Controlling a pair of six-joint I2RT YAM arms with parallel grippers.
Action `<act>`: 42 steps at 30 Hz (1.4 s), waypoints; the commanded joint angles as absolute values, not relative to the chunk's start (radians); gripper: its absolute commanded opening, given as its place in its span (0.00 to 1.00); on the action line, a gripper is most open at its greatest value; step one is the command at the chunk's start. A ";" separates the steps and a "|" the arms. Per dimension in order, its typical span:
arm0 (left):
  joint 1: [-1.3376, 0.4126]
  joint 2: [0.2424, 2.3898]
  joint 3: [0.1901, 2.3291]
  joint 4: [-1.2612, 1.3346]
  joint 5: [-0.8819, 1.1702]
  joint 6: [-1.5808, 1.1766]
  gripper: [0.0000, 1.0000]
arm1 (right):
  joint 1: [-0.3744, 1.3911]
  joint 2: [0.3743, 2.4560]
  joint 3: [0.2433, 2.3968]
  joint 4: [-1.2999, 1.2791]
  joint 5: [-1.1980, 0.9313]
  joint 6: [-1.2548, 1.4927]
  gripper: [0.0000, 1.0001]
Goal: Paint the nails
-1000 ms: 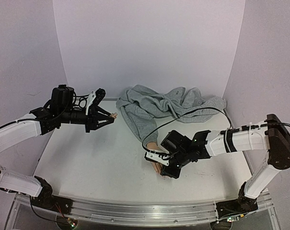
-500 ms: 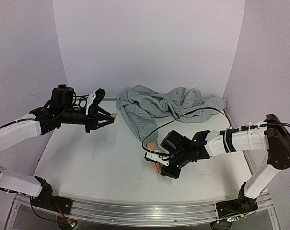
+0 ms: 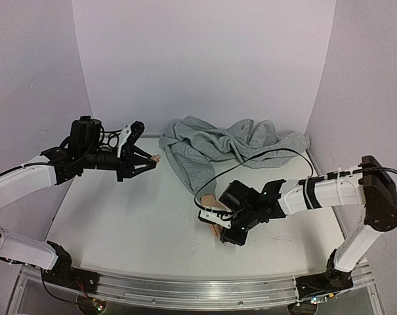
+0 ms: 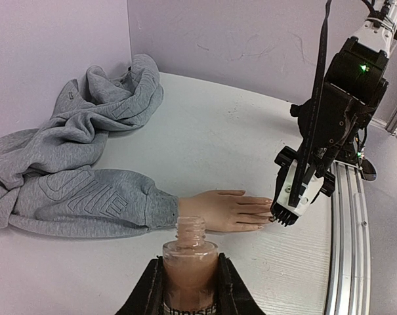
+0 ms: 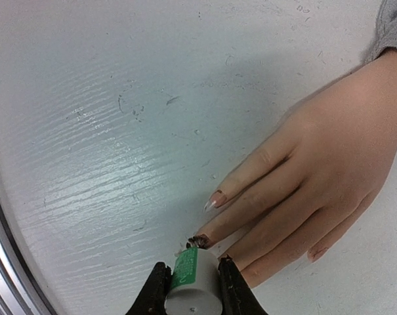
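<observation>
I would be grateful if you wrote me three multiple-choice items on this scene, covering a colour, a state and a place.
1. The sweatshirt is: A) red B) grey C) blue.
2. The bottle in the left claw is: A) capped B) uncapped C) lying on the table.
3. The brush held by the right claw touches: A) a fingertip of the mannequin hand B) the sweatshirt C) the bottle.

Answers: B, its folds are plainly grey; B, its neck stands open with no cap on it; A, the bristles meet a fingertip in the right wrist view.
</observation>
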State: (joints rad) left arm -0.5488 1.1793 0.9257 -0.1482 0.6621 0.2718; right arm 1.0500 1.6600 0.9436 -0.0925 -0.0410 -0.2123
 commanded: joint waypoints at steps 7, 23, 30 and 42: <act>-0.543 1.162 0.948 -0.112 0.683 0.272 0.00 | 1.056 1.665 0.967 -0.159 -0.058 -0.199 0.00; -0.543 1.156 0.946 -0.112 0.685 0.271 0.00 | 1.061 1.650 0.974 -0.182 -0.078 -0.188 0.00; -0.543 1.157 0.947 -0.111 0.689 0.269 0.00 | 1.062 1.596 0.969 -0.186 -0.085 -0.175 0.00; -0.543 1.126 0.953 -0.112 0.732 0.248 0.00 | 1.062 1.303 0.975 -0.024 -0.050 -0.013 0.00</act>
